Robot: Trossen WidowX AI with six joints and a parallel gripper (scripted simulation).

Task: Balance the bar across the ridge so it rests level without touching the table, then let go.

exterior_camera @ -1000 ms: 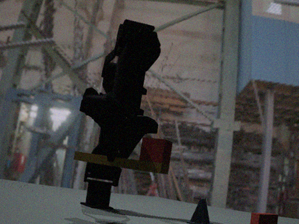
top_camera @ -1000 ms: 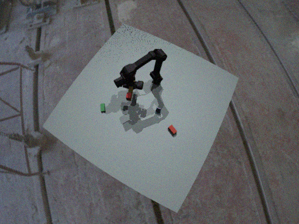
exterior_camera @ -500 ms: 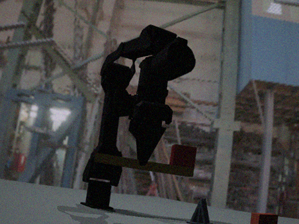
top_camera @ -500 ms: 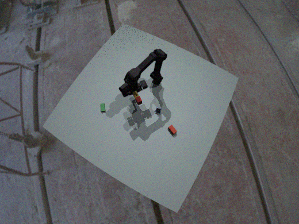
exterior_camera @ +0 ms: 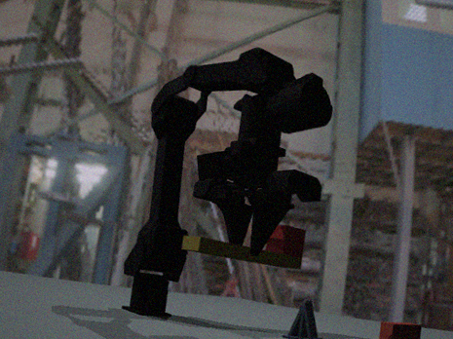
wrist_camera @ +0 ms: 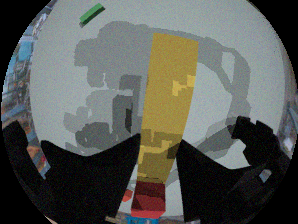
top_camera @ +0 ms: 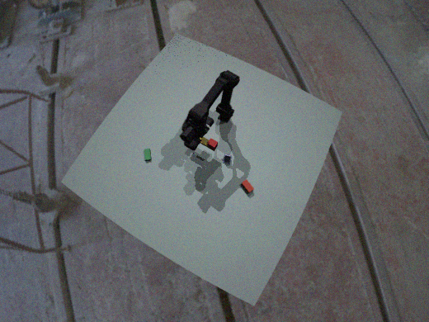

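Observation:
The yellow bar [top_camera: 205, 141] [exterior_camera: 214, 246] [wrist_camera: 170, 85] hangs in the air, roughly parallel to the table top, with a red block [top_camera: 212, 144] [exterior_camera: 288, 239] [wrist_camera: 148, 197] on one end. My gripper [exterior_camera: 247, 249] [wrist_camera: 159, 140] is shut on the bar, between its plain end and the red block. The small dark ridge [top_camera: 227, 158] [exterior_camera: 304, 324] stands on the table, lower than the bar and off to the side of its red-block end. The bar and the ridge are well apart. I cannot make out the ridge in the wrist view.
A green block [top_camera: 148, 155] [wrist_camera: 92, 15] lies on the pale table [top_camera: 157, 206], on the far side of the arm from the ridge. An orange-red block [top_camera: 247, 187] [exterior_camera: 399, 332] lies beyond the ridge. The arm's shadows fall across the table around the ridge.

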